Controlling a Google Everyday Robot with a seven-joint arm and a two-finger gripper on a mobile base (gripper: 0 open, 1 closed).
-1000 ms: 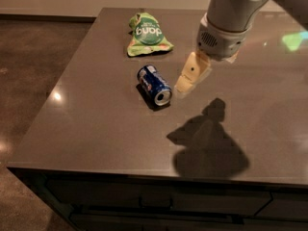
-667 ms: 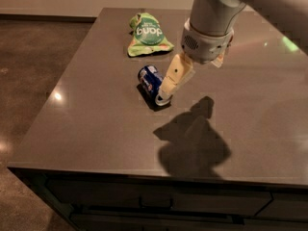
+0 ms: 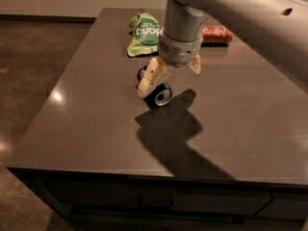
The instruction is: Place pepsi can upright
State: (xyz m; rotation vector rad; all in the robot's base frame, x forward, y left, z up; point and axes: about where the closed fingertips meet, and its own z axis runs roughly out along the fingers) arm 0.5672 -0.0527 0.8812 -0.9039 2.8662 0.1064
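Fingers (image 3: pixel 151 77): two, cream-coloured, spread apart and released, grasping nothing. The near one hangs across the front of the pepsi can (image 3: pixel 160 96); the other shows further right and higher. Whether either touches the can cannot be told.

Gripper (image 3: pixel 169 81): low over the table (image 3: pixel 86 129), directly above the can. A second ago it stood to the right of the can; 0.7 s ago one finger had reached the can's right end; it has since travelled left and now straddles it.

Pepsi can: dark blue, lying on its side near the middle of the table, silver end turned toward the camera. Position and pose unchanged from both earlier frames. No lettering readable on it.

Snack bag (image 3: pixel 143 34): green, crumpled, behind the can toward the far edge; white lettering, seen upside down, reading "dang". Unmoved.

Red can (image 3: pixel 216 33): on its side at the far edge, right of the bag, no writing readable. Hidden by the arm earlier, now uncovered.

Shadow (image 3: pixel 168 129): the arm's, on the tabletop, now falling just in front of the can, further left than before.
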